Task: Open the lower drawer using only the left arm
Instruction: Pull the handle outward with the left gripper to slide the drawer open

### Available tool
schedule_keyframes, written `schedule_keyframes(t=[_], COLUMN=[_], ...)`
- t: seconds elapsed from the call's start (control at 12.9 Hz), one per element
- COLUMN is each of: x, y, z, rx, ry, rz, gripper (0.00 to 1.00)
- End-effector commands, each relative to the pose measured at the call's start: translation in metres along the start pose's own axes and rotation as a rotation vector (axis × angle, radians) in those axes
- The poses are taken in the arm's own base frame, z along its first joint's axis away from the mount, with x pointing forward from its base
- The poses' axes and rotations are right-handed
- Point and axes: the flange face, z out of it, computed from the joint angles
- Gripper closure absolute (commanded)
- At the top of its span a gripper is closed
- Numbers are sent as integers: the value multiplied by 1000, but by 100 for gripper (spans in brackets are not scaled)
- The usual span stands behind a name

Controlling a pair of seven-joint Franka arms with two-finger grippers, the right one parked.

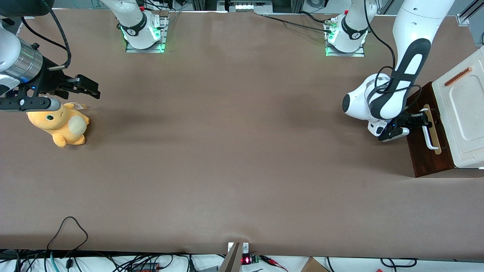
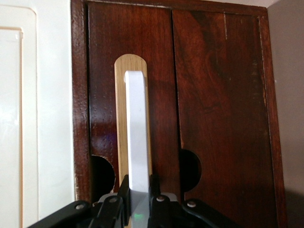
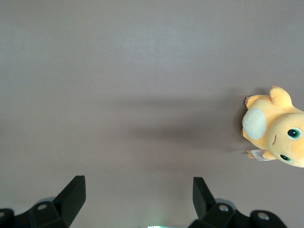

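While the left arm (image 1: pixel 393 94) reaches in at the working arm's end of the table, I have its gripper (image 1: pixel 422 120) right at the white bar handle (image 2: pixel 137 133) of the lower drawer (image 1: pixel 429 147), and in the wrist view the two black fingers (image 2: pixel 124 194) sit tight against either side of the bar, so I read the pincer as closed on the handle. The drawer front is the dark reddish-brown panel standing against the table, directly under the white panel (image 1: pixel 463 109) with its thin orange-brown bar (image 1: pixel 458 76), and it looks flush with the frame, so I judge the drawer still shut and the pull not yet begun. To do this step well I would keep the clamp firm and draw straight out, square to the drawer front and toward the middle of the table, with no twist at the wrist. The grip appears to sit near one end of the bar rather than at its middle, so an uneven pull could skew the drawer and bind it; I would go slowly and watch the pale wood strip (image 2: pixel 122 114) for any slip of the fingers.
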Motion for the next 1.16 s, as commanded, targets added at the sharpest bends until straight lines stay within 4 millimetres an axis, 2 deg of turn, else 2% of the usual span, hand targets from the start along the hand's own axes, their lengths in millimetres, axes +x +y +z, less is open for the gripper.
schedule_keyframes(t=[0.0,0.23,0.31,0.47,0.62,0.93,1.01,1.09], x=[14,21,21,21,21,20,20,18], y=[-10,-7,-2,0,1,2,1,1], z=[-20,-61,-81,-104,-115,-116,-116,-116], rx=[-11,-79,-103,-133,-144,-147,-150,-158], ry=[49,45,61,74,83,79,73,56], rz=[0,-25,-10,-5,-4,-3,-7,-9], gripper=[100,100,100,100,100,100,86,56])
